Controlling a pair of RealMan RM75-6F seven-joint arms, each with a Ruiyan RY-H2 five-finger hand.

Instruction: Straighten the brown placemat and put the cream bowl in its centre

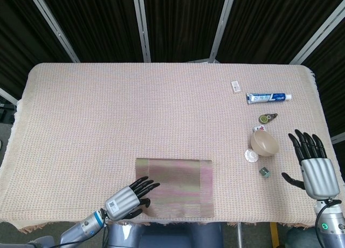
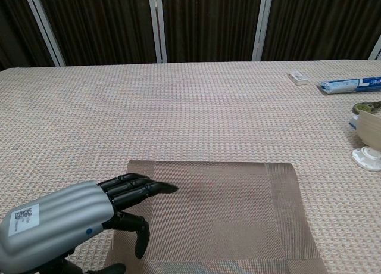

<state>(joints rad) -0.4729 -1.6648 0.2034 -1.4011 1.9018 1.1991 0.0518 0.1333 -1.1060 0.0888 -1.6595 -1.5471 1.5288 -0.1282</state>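
The brown placemat [image 1: 175, 186] [image 2: 220, 214] lies near the table's front edge, its sides roughly square to the table. My left hand [image 1: 129, 198] [image 2: 77, 220] hovers over the mat's front left corner, fingers stretched out and apart, holding nothing. The cream bowl [image 1: 264, 143] stands on the right side of the table; only its edge [image 2: 370, 129] shows in the chest view. My right hand [image 1: 312, 164] is open to the right of the bowl, fingers spread and apart from it.
Around the bowl lie a white round lid [image 1: 251, 155], a small grey-green block [image 1: 264, 172] and a small green object [image 1: 266, 118]. Farther back are a toothpaste tube [image 1: 268, 98] and a small white box [image 1: 235, 86]. A woven cloth [image 1: 135, 118] covers the table.
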